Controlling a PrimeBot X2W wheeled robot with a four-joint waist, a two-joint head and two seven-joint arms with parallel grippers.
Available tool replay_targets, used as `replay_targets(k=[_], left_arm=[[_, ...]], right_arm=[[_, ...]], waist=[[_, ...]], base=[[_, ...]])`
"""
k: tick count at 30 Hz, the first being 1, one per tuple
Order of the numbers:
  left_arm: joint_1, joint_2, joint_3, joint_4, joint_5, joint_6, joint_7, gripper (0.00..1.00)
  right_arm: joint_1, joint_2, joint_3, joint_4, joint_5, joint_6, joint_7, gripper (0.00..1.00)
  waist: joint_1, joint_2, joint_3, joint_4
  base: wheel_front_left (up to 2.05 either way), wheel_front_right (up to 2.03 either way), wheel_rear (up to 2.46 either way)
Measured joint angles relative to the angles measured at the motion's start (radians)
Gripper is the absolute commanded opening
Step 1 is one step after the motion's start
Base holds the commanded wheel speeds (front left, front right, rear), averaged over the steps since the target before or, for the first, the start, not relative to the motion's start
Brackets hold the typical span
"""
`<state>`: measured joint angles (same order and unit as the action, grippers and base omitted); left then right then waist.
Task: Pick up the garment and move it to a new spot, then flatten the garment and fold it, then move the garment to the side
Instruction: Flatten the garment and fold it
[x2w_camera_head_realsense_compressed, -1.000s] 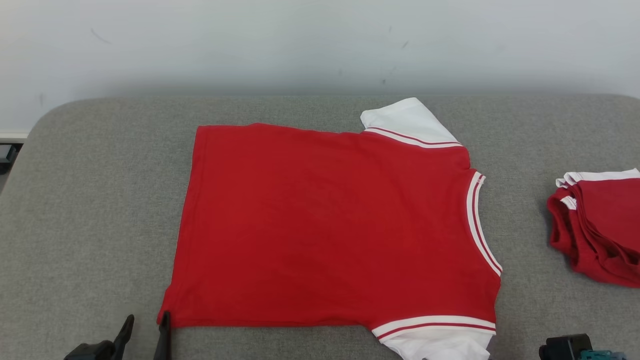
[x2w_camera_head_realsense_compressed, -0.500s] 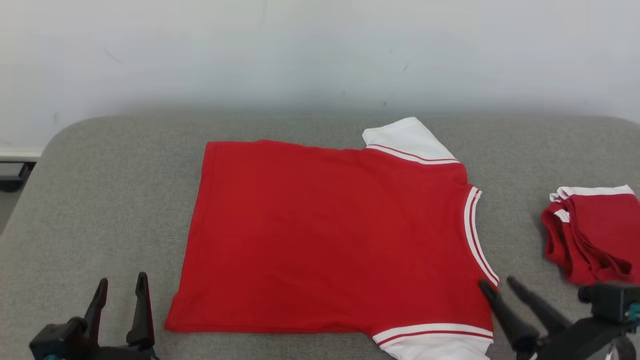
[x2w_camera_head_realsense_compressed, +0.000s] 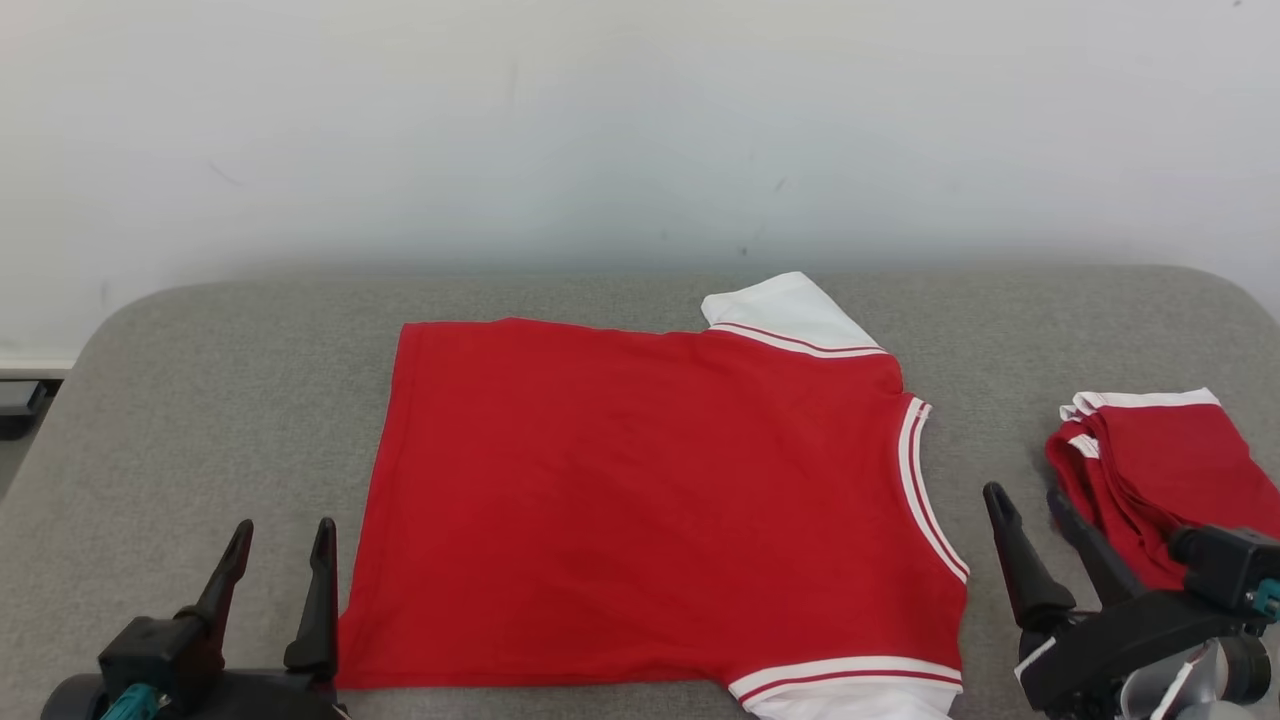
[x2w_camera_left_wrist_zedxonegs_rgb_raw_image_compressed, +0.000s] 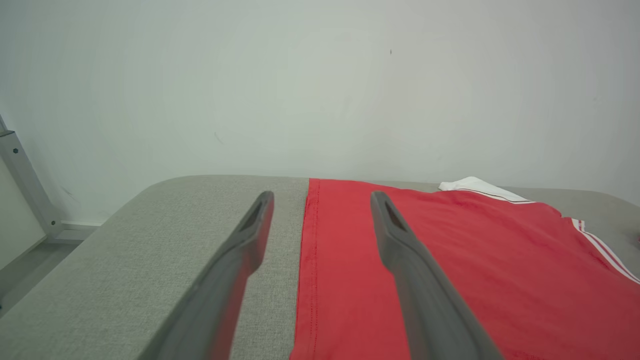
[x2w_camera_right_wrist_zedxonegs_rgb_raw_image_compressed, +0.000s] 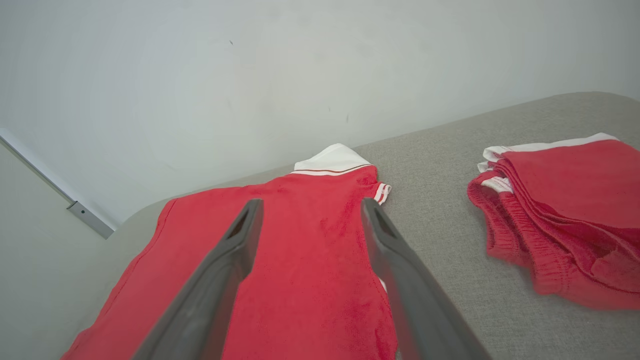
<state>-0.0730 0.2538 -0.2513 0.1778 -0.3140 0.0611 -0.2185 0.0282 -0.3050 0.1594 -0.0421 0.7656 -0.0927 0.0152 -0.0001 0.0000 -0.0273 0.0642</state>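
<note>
Your red shirt lies flat mid-pad, collar to your right. The left gripper (fingers spread, empty) stands just beside its near hem corner. The right gripper, likewise spread and empty, stands between the collar and a folded red pile. Your left wrist view adds a metal post by the wall.

Head camera looks down on the garment; both wrist cameras skim it low, nearer
</note>
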Motion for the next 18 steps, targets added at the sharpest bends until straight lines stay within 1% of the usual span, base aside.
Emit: replay_targets(k=[2,6,10,13,18], left_arm=[[0.0,0.008,-0.006,-0.004,0.005,0.0,0.012,1.0],[0.002,0.02,-0.011,-0.014,0.004,-0.002,0.035,1.0],[0.002,0.021,-0.022,-0.026,-0.003,-0.026,0.064,1.0],[0.002,0.016,-0.025,-0.028,-0.007,-0.026,0.086,1.0],[0.003,0.017,-0.024,-0.037,-0.01,-0.025,0.113,1.0]], right_arm=[[-0.018,0.007,0.001,0.016,-0.021,-0.005,-0.018,1.0],[-0.039,0.035,-0.006,0.054,-0.023,-0.005,-0.049,1.0],[-0.037,0.041,-0.016,0.097,-0.023,-0.006,-0.073,1.0],[-0.037,0.052,-0.011,0.107,-0.023,-0.005,-0.091,1.0],[-0.036,0.049,-0.005,0.117,-0.027,-0.004,-0.105,1.0]], waist=[[0.0,0.0,-0.004,-0.005],[0.0,0.0,-0.01,-0.018],[0.0001,0.0,-0.012,-0.027],[0.0001,0.0,-0.01,-0.031],[0.0,0.0,-0.004,-0.036]], base=[[0.0,0.0,0.0],[0.0,0.0,0.0],[0.0,0.0,0.0],[0.0,0.0,0.0],[0.0,0.0,0.0]])
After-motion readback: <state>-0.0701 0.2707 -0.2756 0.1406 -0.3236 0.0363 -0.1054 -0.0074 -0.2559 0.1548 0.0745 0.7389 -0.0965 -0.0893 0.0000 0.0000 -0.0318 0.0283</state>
